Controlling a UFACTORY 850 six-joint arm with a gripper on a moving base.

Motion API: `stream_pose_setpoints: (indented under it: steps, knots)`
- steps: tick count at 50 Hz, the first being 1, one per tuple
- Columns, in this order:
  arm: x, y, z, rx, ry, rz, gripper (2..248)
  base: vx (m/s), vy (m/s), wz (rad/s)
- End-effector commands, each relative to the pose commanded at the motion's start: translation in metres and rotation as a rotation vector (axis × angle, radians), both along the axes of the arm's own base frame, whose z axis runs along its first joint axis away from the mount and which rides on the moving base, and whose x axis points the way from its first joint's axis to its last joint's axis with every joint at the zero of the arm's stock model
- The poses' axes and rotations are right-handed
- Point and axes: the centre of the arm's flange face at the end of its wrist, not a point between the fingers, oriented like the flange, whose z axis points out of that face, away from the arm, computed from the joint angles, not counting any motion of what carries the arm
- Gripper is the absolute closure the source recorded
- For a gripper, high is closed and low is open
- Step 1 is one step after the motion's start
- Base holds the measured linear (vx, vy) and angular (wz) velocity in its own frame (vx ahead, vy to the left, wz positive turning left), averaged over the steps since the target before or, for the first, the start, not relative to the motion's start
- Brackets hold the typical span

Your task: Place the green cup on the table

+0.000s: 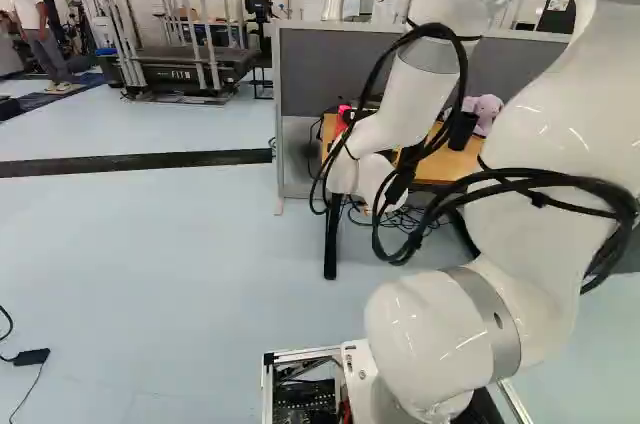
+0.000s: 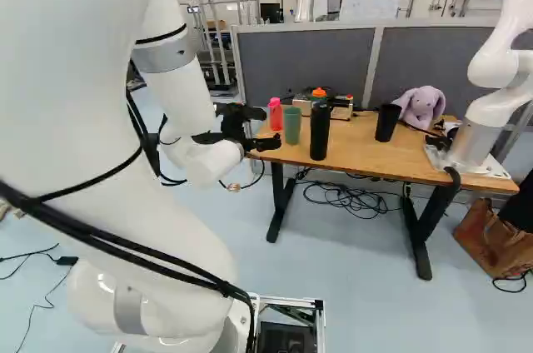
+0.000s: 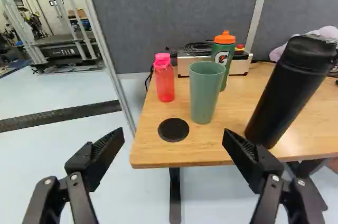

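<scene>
Green and upright, the cup (image 3: 206,94) stood on the table (image 3: 150,152), and we held our gripper (image 2: 270,127) ahead of it with the fingers wide apart.
Near the table's edge, nearer to us than the cup, we saw a black disc (image 3: 173,130) lying flat. We had a pink bottle (image 3: 164,82) on one side of the cup, and a tall black bottle (image 3: 289,92) on the other. Close behind the cup stood an orange-lidded bottle (image 3: 224,54), by a box (image 3: 241,66). Farther along, we made out a black cup (image 2: 387,122), a plush toy (image 2: 421,105) and, at the right of the right base view, another robot (image 2: 498,70).
</scene>
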Motion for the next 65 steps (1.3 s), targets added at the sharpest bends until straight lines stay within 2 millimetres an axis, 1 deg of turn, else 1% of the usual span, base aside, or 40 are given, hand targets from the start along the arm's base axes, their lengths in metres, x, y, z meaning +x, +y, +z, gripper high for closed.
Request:
stream_pose_setpoints:
  steps: [16, 36, 50, 65]
  knots:
    - [-0.026, 0.0, 0.007, -0.011, 0.022, 0.062, 3, 0.0, 0.0, 0.0]
    - [-0.054, 0.0, 0.01, -0.031, 0.047, 0.125, 3, 0.0, 0.0, 0.0]
    - [-0.067, 0.0, 0.01, -0.042, 0.059, 0.154, 3, 0.0, 0.0, 0.0]
    - [-0.075, 0.0, 0.01, -0.05, 0.067, 0.17, 3, 0.0, 0.0, 0.0]
